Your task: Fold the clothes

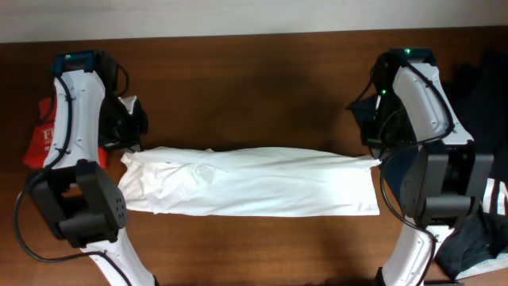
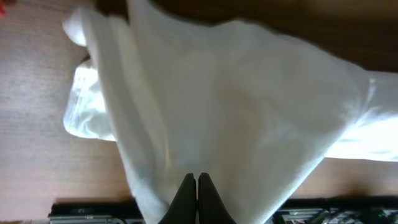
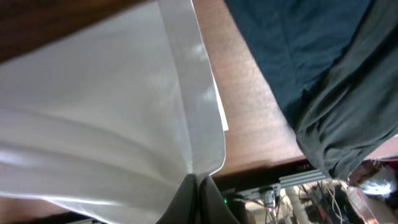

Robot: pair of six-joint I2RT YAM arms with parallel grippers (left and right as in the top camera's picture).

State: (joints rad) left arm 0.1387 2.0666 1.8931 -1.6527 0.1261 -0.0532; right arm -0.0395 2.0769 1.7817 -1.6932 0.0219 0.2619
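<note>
Overhead: fixed, high, facing straight down; takes in most of the surface [image 1: 254, 87], side to side. Left wrist: very near, sighting past the left gripper [image 2: 198, 190] onto the white T-shirt [image 2: 236, 106]. Right wrist: likewise near, right gripper [image 3: 196, 196] at bottom edge, apparently angled. All views share that shirt.

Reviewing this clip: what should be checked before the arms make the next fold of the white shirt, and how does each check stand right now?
1. Left jaws shut on the white T-shirt: ok, closed on fabric in the left wrist view.
2. Right jaws shut on its other end: ok.
3. Shirt stretched as a band between the two arms: ok.
4. Fabric smooth: not ok, wrinkles bunch near the left end.
5. Red garment and dark garments apart from the shirt: ok.
6. All layers caught in each grip: cannot tell, the fabric hides it.
</note>
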